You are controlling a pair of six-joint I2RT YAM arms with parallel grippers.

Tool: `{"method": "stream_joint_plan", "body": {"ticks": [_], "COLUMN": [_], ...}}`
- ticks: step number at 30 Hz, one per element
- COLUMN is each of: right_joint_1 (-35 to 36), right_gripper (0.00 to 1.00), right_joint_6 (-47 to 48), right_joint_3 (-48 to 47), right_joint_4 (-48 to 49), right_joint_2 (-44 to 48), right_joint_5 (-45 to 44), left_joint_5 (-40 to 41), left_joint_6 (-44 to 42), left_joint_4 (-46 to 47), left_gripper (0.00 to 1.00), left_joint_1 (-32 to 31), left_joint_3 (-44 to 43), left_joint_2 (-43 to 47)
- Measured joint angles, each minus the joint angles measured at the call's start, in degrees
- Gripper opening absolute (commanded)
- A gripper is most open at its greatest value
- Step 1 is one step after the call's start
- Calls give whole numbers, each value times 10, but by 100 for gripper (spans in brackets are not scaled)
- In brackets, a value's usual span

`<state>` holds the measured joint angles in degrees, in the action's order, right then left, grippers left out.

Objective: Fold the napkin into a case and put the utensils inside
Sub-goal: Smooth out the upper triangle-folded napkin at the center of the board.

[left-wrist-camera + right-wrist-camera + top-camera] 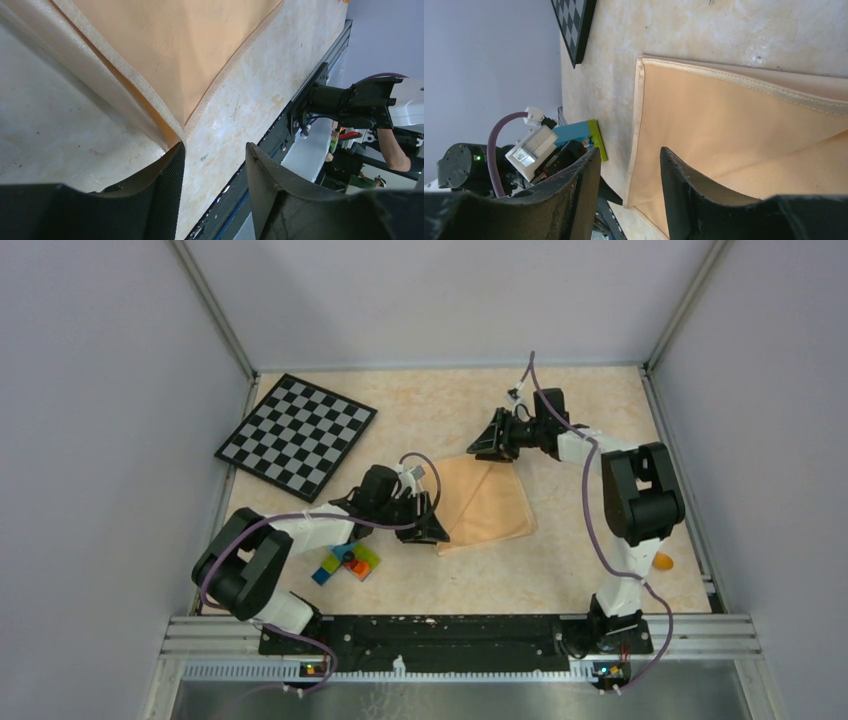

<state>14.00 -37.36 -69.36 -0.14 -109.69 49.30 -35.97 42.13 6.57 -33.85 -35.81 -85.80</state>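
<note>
The peach-orange napkin [487, 502] lies folded in two layers at the table's middle. My left gripper [432, 530] sits at its near-left corner. In the left wrist view the left gripper [215, 145] is open, one fingertip [177, 150] touching the corner of the napkin [185, 45], with bare table between the jaws. My right gripper [490, 443] hovers at the napkin's far edge. In the right wrist view the right gripper [630, 150] is open over the hemmed edge of the napkin [734, 115], holding nothing. A small orange-yellow piece [662, 562], perhaps one of the utensils, peeks out beside the right arm's base.
A black-and-white checkerboard [296, 433] lies at the far left. A cluster of coloured toy bricks [347, 562] sits just left of the left gripper, near the front. The metal rail [450, 635] runs along the near edge. Walls enclose three sides.
</note>
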Motion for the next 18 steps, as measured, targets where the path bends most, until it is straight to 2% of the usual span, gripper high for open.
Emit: {"method": "stream_joint_plan", "body": {"ticks": [18], "right_joint_1": [27], "right_gripper": [44], "right_joint_6": [-37], "right_joint_3": [45], "right_joint_4": [61], "right_joint_2": [0], "right_joint_5": [5], "left_joint_5": [12], "left_joint_6": [25], "left_joint_4": [56], "left_gripper": [50], "left_joint_1": [-38], "left_joint_3": [23], "left_joint_2": [-25]}}
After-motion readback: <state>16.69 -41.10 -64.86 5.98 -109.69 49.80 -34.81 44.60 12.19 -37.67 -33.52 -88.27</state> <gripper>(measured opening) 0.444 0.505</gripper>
